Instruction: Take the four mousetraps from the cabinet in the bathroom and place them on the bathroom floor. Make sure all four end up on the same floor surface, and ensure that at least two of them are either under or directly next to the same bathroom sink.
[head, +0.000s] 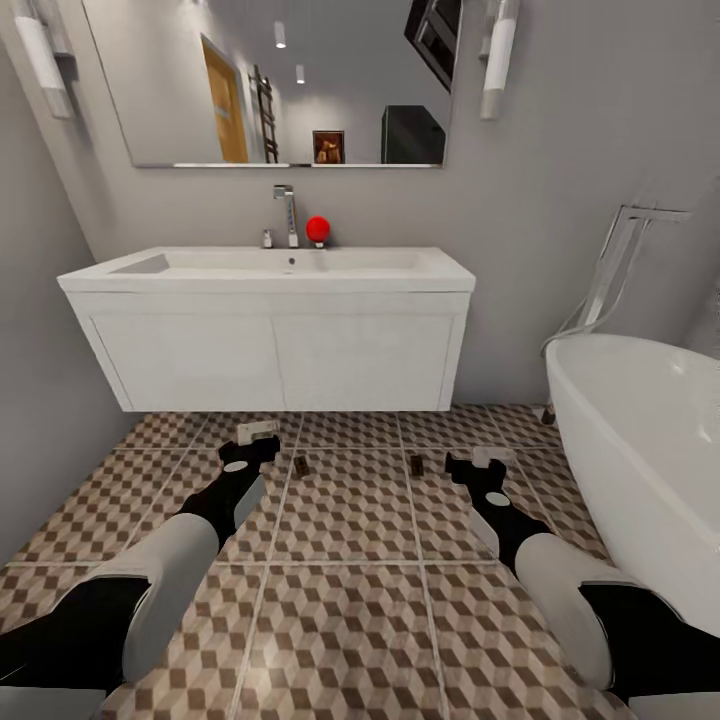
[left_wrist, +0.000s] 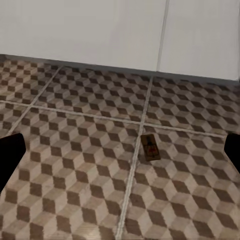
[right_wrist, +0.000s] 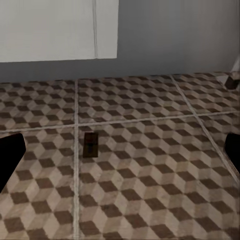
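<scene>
Two mousetraps are lying flat on the cube-patterned bathroom floor (head: 350, 520), just in front of the white vanity under the bathroom sink (head: 270, 268). The left mousetrap (head: 301, 465) is sitting just beside a grout line, near the left gripper (head: 248, 452); the left wrist view is showing it (left_wrist: 149, 148) alone on the tile. The right mousetrap (head: 416, 464) is lying near the right gripper (head: 478, 466), and is appearing in the right wrist view (right_wrist: 90, 145) as well.

Each trap is looking like a small, stiff, light wooden board with thin metal parts; gripping across the board's long edges, away from the wire, seems safest, since it sits so low on the tile.

Both grippers are hovering wide apart-fingered over the floor, holding and touching nothing.
</scene>
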